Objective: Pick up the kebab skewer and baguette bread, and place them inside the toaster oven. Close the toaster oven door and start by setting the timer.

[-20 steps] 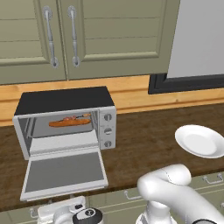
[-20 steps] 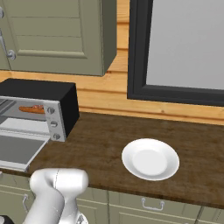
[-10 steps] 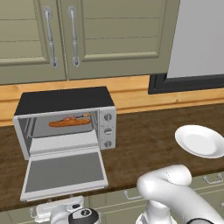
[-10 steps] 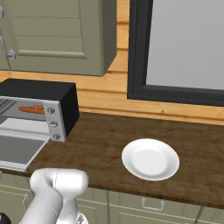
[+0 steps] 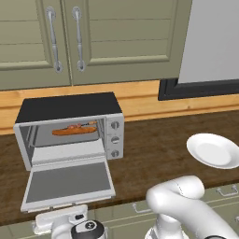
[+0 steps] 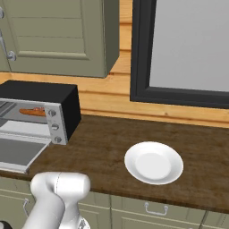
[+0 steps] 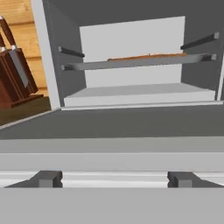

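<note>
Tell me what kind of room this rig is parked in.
A rendered home kitchen, most likely. A dark wood counter carries a toaster oven with its door dropped open and a white plate; green wall cabinets hang above, and a knife block stands beside the oven.

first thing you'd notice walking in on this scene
The toaster oven at the counter's left gapes, its door dropped flat, with the orange-brown baguette bread lying on the rack inside. To its right an empty white plate sits on the dark wood counter. In the hand view, a knife block stands left of the oven.
</note>
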Robot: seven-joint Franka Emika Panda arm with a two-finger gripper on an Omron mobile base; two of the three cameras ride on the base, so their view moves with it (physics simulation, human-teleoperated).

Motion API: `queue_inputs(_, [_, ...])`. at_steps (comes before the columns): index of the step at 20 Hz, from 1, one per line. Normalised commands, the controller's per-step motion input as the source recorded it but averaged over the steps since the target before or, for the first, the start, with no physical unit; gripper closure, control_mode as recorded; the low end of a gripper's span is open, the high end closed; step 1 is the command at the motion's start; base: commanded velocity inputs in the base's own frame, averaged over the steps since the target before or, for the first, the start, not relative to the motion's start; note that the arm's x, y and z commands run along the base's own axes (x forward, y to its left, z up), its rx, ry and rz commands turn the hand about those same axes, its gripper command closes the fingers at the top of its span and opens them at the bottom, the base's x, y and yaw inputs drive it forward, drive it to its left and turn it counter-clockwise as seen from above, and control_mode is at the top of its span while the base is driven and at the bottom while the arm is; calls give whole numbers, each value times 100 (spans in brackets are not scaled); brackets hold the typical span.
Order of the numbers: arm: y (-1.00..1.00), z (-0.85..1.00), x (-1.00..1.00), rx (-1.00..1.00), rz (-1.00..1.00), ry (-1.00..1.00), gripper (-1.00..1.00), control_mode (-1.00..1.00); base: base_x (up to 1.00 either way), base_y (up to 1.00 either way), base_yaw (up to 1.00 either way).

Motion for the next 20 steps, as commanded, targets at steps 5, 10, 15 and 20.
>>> queue_inputs(5, [0,5,3,0,3,3,-100,-100,0,0,0])
queue_inputs(10, [-11,-12,-53,0,-4,16,-100,-100,0,0,0])
queue_inputs(15, [-8,-1,-23,0,-6,12,-100,-100,0,0,0])
queue_inputs(20, [-2,0,51,0,0,2,-100,-100,0,0,0])
